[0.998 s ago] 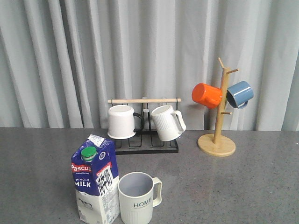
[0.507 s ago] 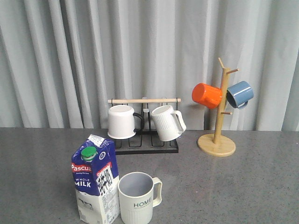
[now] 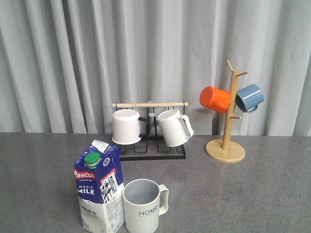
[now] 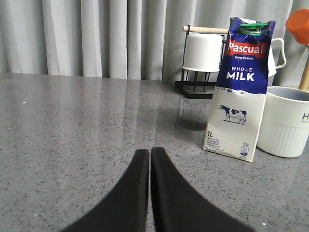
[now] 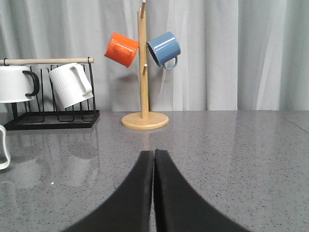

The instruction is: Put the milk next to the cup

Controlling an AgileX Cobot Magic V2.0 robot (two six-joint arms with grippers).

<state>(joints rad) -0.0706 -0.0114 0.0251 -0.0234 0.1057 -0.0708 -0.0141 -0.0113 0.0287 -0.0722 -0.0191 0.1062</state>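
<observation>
Standing upright near the front of the table [image 3: 252, 189], the milk [image 3: 98, 193] sits just beside the cup [image 3: 143, 206], on its left. Well apart from it, the left gripper [image 4: 149, 155] lies low over bare tabletop, fingers pressed together, holding nothing. Likewise closed and empty, the right gripper [image 5: 154, 157] faces the wooden mug tree [image 5: 144, 67].

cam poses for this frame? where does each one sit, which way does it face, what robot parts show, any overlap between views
Front: high at the table's near edge, facing forward at the curtain; sees the milk standing beside the cup; no robot parts show.
Left wrist: low over the table, facing the milk and cup; left gripper closed, empty.
Right wrist: low, facing the mug tree; right gripper closed, empty.
Shared: the black mug rack shows in all three.
</observation>
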